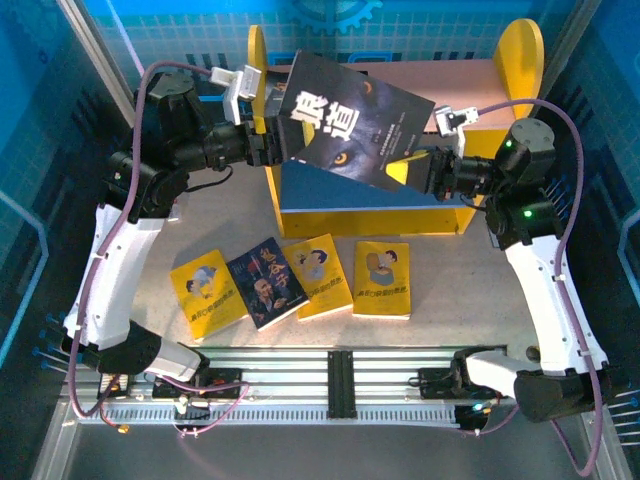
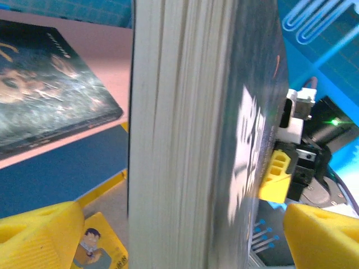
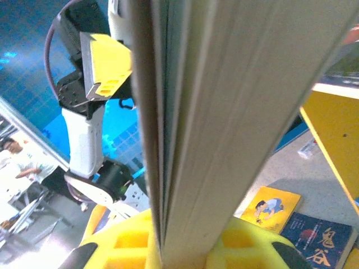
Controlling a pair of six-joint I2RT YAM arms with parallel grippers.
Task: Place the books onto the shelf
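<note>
Big dark bk (image 1: 345, 120), white title 狼道 + a wolf eye on cover, is up in the air, tilted, in front of the shelf (image 1: 522, 60) over its blue lower board (image 1: 330, 190). R gripper (image 1: 428, 165) pinches bk's right edge, pads tight on the pages. L gripper (image 1: 268, 140) is at bk's left edge, fingers (image 2: 39, 230) spread wide either side, not touching it. 2nd dark bk (image 2: 50, 89) lies flat on pink upper board (image 2: 106, 50); title unreadable. On table (image 1: 450, 290), near side of shelf, row of 4, left to right: left yellow bk (image 1: 207, 292), small dark bk (image 1: 266, 283) reading 鬼谷, mid yellow bk (image 1: 318, 275), right yellow bk (image 1: 382, 279). Yellow covers' txt too small to read.
</note>
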